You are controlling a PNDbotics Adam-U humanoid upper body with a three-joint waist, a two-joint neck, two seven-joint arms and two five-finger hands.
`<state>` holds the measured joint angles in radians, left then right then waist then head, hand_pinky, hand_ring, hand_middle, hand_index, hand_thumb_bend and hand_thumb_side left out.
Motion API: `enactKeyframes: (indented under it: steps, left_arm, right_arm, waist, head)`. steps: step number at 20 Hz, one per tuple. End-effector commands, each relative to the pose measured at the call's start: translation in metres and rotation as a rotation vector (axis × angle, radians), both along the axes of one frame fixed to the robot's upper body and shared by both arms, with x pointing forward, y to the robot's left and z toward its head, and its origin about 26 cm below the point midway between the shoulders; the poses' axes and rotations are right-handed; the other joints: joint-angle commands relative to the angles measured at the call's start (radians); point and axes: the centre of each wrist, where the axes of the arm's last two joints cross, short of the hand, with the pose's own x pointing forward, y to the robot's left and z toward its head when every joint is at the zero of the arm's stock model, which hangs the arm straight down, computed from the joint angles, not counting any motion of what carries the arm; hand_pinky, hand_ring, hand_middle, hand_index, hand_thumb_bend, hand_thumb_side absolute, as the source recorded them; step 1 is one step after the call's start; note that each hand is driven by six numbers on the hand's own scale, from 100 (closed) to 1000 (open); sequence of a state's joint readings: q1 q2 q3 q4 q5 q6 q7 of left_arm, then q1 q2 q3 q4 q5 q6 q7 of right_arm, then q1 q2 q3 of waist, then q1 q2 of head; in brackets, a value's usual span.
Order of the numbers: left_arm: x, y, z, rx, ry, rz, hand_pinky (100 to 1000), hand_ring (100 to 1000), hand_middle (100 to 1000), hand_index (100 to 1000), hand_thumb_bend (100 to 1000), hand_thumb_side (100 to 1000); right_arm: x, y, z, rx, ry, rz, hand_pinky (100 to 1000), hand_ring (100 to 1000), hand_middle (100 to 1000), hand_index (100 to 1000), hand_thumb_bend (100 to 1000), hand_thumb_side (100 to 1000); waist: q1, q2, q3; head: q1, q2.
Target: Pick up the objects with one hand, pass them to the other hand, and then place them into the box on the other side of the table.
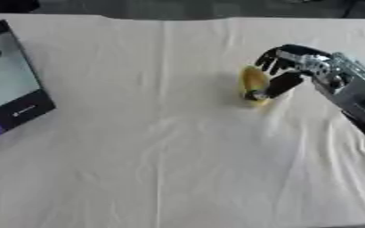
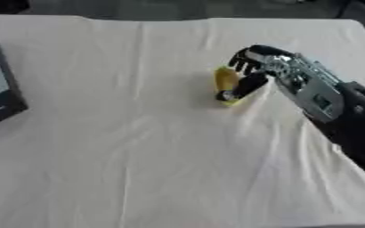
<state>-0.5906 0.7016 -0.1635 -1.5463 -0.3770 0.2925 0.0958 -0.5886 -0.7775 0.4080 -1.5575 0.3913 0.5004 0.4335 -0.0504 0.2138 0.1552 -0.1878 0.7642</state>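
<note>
Your right hand (image 1: 291, 67) comes in from the right side over the white cloth (image 1: 170, 147), arm angled down from the lower right edge, silver wrist section and black forearm behind it. The yellow object (image 1: 253, 82) sits directly at the hand's fingertips, on the side away from the wrist. It looks oblong and roughly on end; you can't make out more of it than colour and shape. Your fingers (image 1: 269, 61) are spread beside the object's upper side, and your thumb (image 2: 244, 87) lies across its near face, tip down by the object's lower end. So the hand is open at the object, fingers and thumb on opposite sides of it. Whether the object is lifted off the cloth or resting on it, you can't tell from here. The box (image 1: 10, 84) is far across from the hand, at the left edge of the table: dark rim, pale grey inside, tilted in view, with a small purple patch at its near corner. Your left hand shows in neither view.
</note>
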Motion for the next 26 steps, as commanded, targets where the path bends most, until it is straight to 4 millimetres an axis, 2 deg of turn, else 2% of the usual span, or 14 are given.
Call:
enactKeyframes:
  steps: [1, 14, 18, 26]
  left_arm:
    - [-0.002, 0.001, 0.014, 0.012, -0.041, 0.000, 799, 658, 619, 703, 723, 402]
    - [-0.002, -0.001, 0.014, 0.012, -0.045, 0.001, 800, 659, 620, 702, 722, 402]
    - [-0.002, 0.000, 0.014, 0.014, -0.044, 0.003, 800, 659, 620, 701, 723, 403]
    - [-0.001, -0.001, 0.012, 0.013, -0.036, 0.001, 801, 661, 622, 700, 721, 404]
  right_arm:
    - [0.003, -0.006, 0.004, -0.017, -0.005, -0.019, 891, 773, 744, 836, 552, 338]
    - [0.007, -0.008, -0.008, -0.013, 0.027, -0.054, 881, 760, 725, 817, 535, 331]
    - [0.005, -0.009, -0.005, -0.007, 0.009, -0.059, 879, 760, 728, 854, 559, 362]
    - [0.001, -0.009, -0.003, -0.053, -0.016, -0.095, 873, 749, 694, 873, 579, 382]
  waist:
    - [0.006, -0.014, 0.001]
    - [0.009, -0.009, 0.003]
    - [0.008, -0.009, 0.001]
    - [0.008, -0.008, -0.001]
  head:
    - [-0.003, 0.006]
    - [-0.009, 0.006]
    - [-0.009, 0.006]
    - [-0.011, 0.006]
